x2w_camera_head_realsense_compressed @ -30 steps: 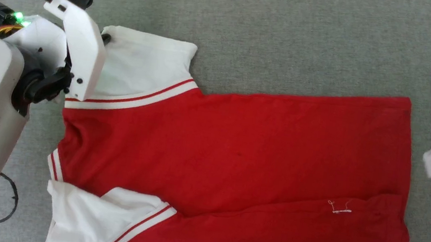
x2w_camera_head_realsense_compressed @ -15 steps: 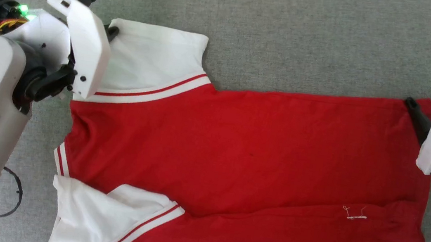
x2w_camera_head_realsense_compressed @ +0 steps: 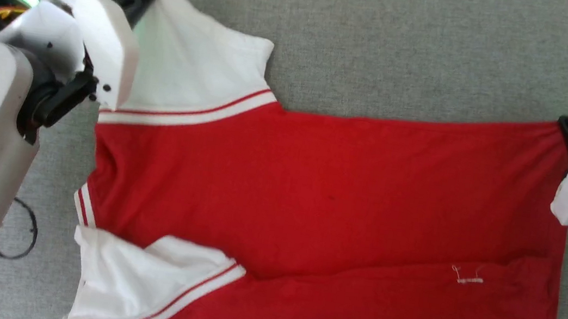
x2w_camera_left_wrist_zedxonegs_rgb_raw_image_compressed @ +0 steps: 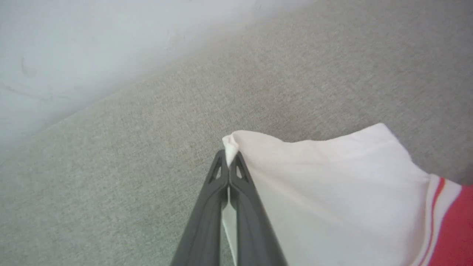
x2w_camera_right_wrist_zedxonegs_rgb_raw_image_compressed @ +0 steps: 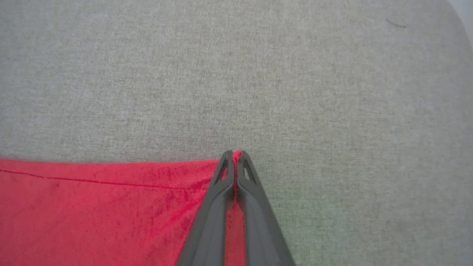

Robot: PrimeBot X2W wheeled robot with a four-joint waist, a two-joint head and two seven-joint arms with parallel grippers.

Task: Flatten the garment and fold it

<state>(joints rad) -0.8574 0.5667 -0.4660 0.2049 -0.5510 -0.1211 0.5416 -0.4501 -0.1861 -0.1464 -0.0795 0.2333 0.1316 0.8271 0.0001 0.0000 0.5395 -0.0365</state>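
Red garment (x2w_camera_head_realsense_compressed: 328, 198) lying long axis left to right, white red-striped sleeves leftward, hem rightward; left gripper (x2w_camera_left_wrist_zedxonegs_rgb_raw_image_compressed: 230, 157) pinching a sleeve corner, right gripper (x2w_camera_right_wrist_zedxonegs_rgb_raw_image_compressed: 235, 157) clamped on a hem corner

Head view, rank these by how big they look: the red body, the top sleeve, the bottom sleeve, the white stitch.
1. red body
2. top sleeve and bottom sleeve: too alike, bottom one cut off
3. white stitch
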